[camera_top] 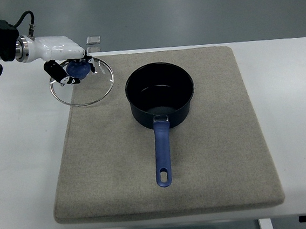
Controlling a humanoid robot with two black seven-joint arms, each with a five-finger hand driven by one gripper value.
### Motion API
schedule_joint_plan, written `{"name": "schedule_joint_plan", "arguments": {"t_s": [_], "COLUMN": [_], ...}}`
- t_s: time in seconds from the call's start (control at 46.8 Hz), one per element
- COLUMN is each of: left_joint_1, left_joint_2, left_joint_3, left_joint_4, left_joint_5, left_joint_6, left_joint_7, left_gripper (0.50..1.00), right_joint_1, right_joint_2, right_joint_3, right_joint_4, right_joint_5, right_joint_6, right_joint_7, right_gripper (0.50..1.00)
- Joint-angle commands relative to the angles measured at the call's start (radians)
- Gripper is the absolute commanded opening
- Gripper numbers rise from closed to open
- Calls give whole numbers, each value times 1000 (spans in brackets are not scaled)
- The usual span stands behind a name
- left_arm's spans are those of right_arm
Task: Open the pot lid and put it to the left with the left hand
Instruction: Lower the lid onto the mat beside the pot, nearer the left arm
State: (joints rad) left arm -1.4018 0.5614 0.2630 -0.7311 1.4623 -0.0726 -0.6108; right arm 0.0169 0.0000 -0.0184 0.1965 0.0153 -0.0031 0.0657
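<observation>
A dark blue saucepan (pixel 160 95) stands open on the grey mat (pixel 211 157), its blue handle (pixel 162 154) pointing toward the near edge. The glass lid (pixel 88 88) with a metal rim is at the mat's far left corner, left of the pot, partly over the white table. My left hand (pixel 71 67) comes in from the upper left, white with black fingers, and its fingers are curled around the lid's blue knob (pixel 79 69). I cannot tell whether the lid rests on the surface or hangs just above it. The right arm is out of view.
The mat lies on a white table (pixel 22 159). A small clear block (pixel 93 42) sits at the table's far edge just behind the hand. The pot stands to the right of the lid.
</observation>
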Motion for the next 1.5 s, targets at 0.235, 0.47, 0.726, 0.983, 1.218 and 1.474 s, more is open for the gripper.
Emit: {"name": "schedule_joint_plan", "arguments": {"t_s": [0.235, 0.47, 0.726, 0.983, 1.218, 1.474], "left_joint_1": [33, 55, 92, 115, 115, 118], "left_joint_2": [-6, -14, -23, -49, -67, -83], "left_joint_3": [-2, -4, -2, -1, -1, -2], "left_joint_4": [1, 2, 10, 13, 30, 35], "left_joint_5": [-85, -85, -115, -117, -119, -120], "left_joint_6": [17, 31, 82, 82, 82, 83], "left_joint_7": [0, 0, 0, 0, 0, 0], "left_gripper": [500, 500, 500, 500, 500, 500], "right_joint_1": [0, 0, 0, 0, 0, 0], "right_joint_2": [0, 0, 0, 0, 0, 0], "right_joint_3": [0, 0, 0, 0, 0, 0], "right_joint_4": [0, 0, 0, 0, 1, 0], "right_joint_5": [0, 0, 0, 0, 0, 0], "right_joint_6": [0, 0, 0, 0, 0, 0], "right_joint_7": [0, 0, 0, -1, 0, 0], "right_gripper": [917, 917, 917, 917, 917, 917]}}
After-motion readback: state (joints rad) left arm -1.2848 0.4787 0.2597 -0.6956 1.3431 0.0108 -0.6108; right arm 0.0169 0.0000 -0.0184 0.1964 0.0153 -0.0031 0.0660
